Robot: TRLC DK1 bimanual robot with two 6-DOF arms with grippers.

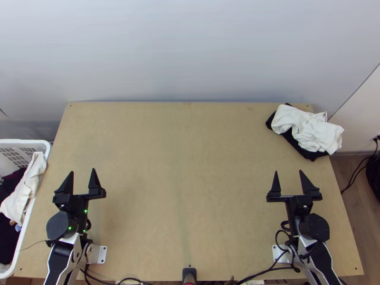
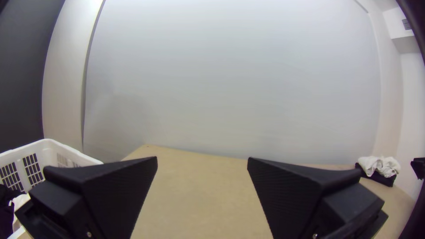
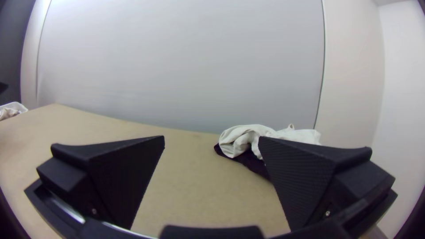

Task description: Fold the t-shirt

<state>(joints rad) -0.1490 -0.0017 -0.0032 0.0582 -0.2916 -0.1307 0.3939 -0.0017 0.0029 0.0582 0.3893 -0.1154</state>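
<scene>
In the top view, the left gripper (image 1: 82, 171) hung over the near left part of the wooden table (image 1: 185, 190), its two black fingers spread wide with nothing between them. The right gripper (image 1: 288, 171) was over the near right part, also spread and holding nothing. The white cloth (image 1: 308, 126) — perhaps the t-shirt, though its bunched shape made that hard to tell — lay at the far right corner on a black cloth (image 1: 304, 151), reaching past the table's right edge. By the left edge was a white basket (image 1: 46, 144) with dark clothes (image 1: 7, 237) and a pale garment (image 1: 23, 192) inside.

In the left wrist view, the left gripper (image 2: 202, 159) had its fingers well apart, and the white heap sat in the far right corner.

In the right wrist view, the right gripper (image 3: 212, 138) was just as open — one finger partly hid the cloths.
</scene>
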